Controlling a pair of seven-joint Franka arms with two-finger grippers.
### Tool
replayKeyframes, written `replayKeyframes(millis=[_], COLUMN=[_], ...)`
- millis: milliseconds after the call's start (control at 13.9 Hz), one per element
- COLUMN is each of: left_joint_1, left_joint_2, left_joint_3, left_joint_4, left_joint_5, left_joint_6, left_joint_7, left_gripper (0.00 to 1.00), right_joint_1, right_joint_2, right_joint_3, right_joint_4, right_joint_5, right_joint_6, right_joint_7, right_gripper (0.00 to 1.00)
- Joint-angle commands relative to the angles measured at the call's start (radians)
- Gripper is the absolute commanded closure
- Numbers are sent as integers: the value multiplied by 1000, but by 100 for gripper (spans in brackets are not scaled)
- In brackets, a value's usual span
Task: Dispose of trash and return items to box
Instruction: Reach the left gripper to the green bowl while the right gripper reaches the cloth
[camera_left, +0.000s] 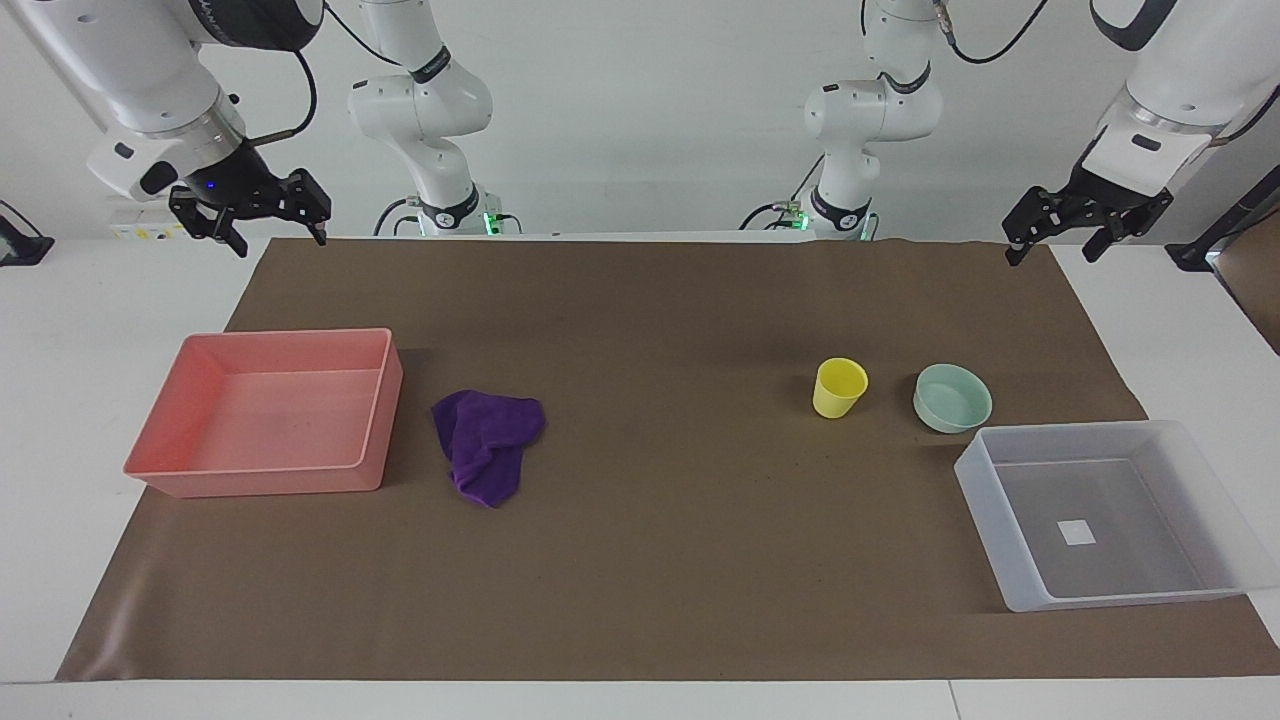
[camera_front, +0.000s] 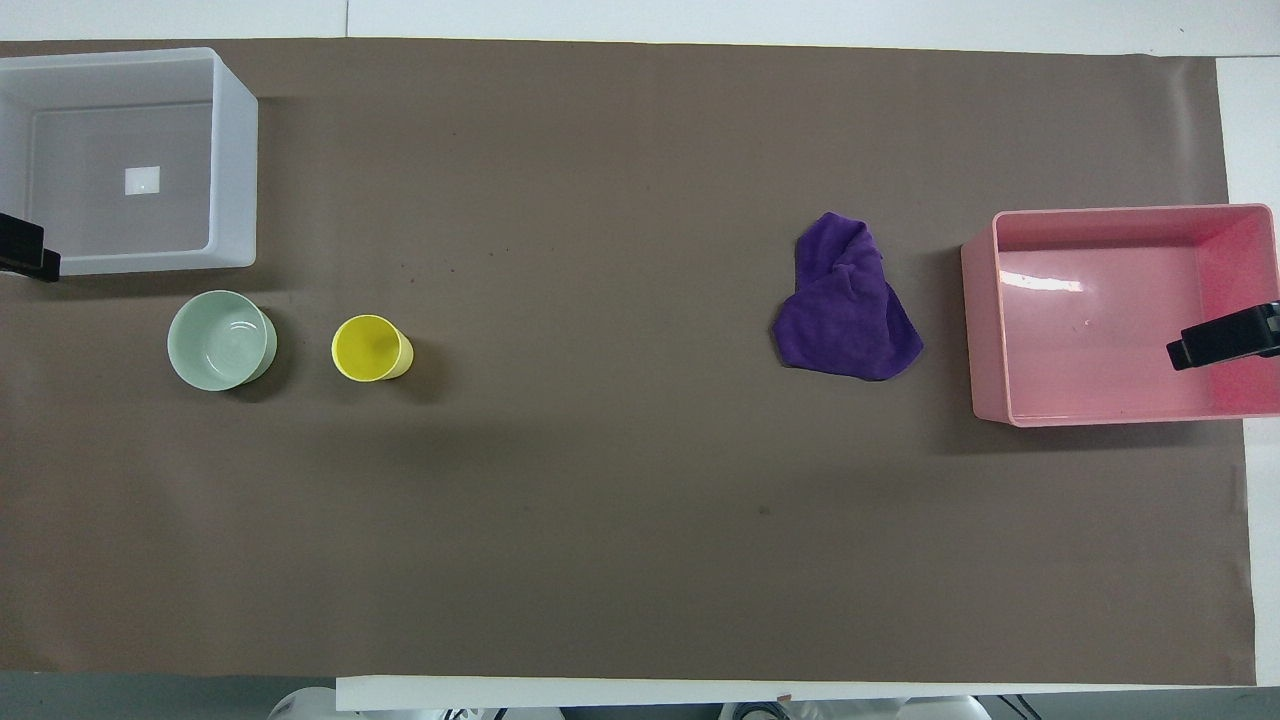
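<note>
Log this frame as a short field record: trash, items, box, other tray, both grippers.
rag: crumpled on the mat, beside the pink tray
cup: upright, beside the bowl
bowl: nearer the robots than the box, apart from it
box: holds no items, sticker on its base
left gripper: open, raised, waiting
right gripper: open, raised, waiting
task: not started

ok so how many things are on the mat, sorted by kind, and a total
trays: 2, the pink tray and the translucent box
cups: 1, the yellow cup
bowls: 1, the mint-green bowl
cloths: 1, the purple rag
total: 5
Both trays hold nothing. The left gripper and right gripper wait raised and open, holding nothing.
</note>
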Motion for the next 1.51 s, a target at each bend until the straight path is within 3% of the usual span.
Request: replayKeyframes(millis=[0, 432, 648, 864, 1008, 1152, 1440], left_joint_1=[-1, 2, 23, 112, 108, 123, 145], left_joint_2=[-8, -20, -124, -196, -161, -131, -43], left_joint_3=[4, 8, 13, 11, 11, 13, 11], left_joint_4=[-10, -47, -308, -591, -700, -789, -862], left_joint_5=[1, 1, 3, 1, 1, 1, 1], left_joint_6=[-7, 23, 230, 450, 619, 704, 863], left_joint_7=[-2, 6, 1, -1, -8, 7, -14], left_gripper=[0, 0, 0, 0, 0, 0, 0], right_joint_1=[-6, -7, 29, 105, 146, 197, 231], right_joint_2=[-16, -35, -48, 48, 132, 214, 307], right_joint_3=[-2, 0, 11, 11, 11, 11, 11], right_joint_4=[-15, -7, -113, -124, -122, -124, -191], right_joint_5=[7, 15, 35, 85, 107, 111, 111], right_joint_6=[-6, -66, 137, 294, 392, 489, 661], right_joint_7=[7, -1, 5, 60, 88, 180, 228], right_gripper=[0, 0, 0, 0, 0, 0, 0])
